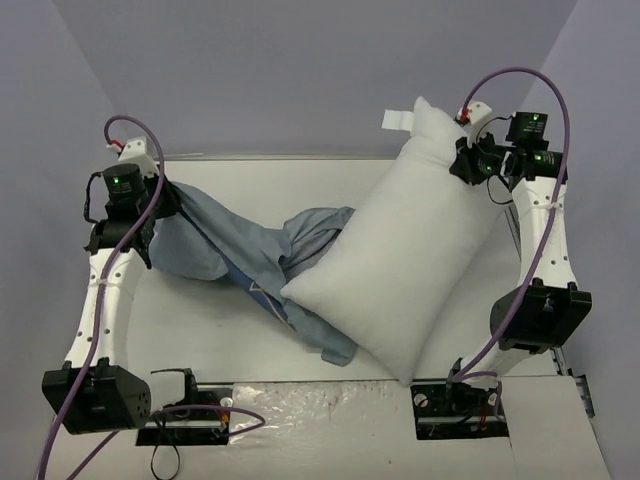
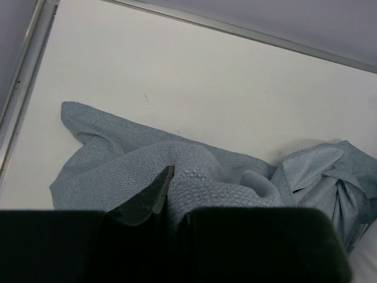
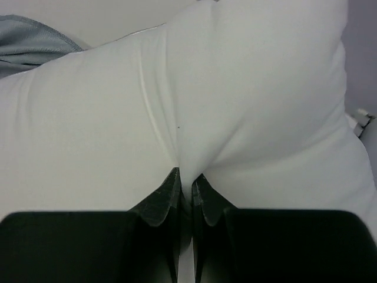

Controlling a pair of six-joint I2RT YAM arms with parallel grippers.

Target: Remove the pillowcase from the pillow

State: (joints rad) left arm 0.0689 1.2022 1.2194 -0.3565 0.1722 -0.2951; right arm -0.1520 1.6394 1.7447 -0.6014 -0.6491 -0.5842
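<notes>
The white pillow (image 1: 410, 250) lies slanted across the table's right half, its far corner with a small white tag (image 1: 396, 121) raised. My right gripper (image 1: 468, 160) is shut on a pinch of the pillow near that corner; the wrist view shows the pillow (image 3: 235, 106) folded between the jaws of the right gripper (image 3: 186, 180). The blue pillowcase (image 1: 240, 250) lies crumpled to the left, one end still under the pillow's near-left edge. My left gripper (image 1: 160, 205) is shut on a fold of the pillowcase (image 2: 194, 177) at the left gripper (image 2: 175, 191); only its left fingertip (image 2: 154, 191) shows.
The table (image 1: 250, 180) has a raised metal rim along its far edge (image 2: 235, 32). Purple cables (image 1: 545, 110) loop over both arms. A clear plastic strip (image 1: 320, 400) lies along the near edge between the two arm bases.
</notes>
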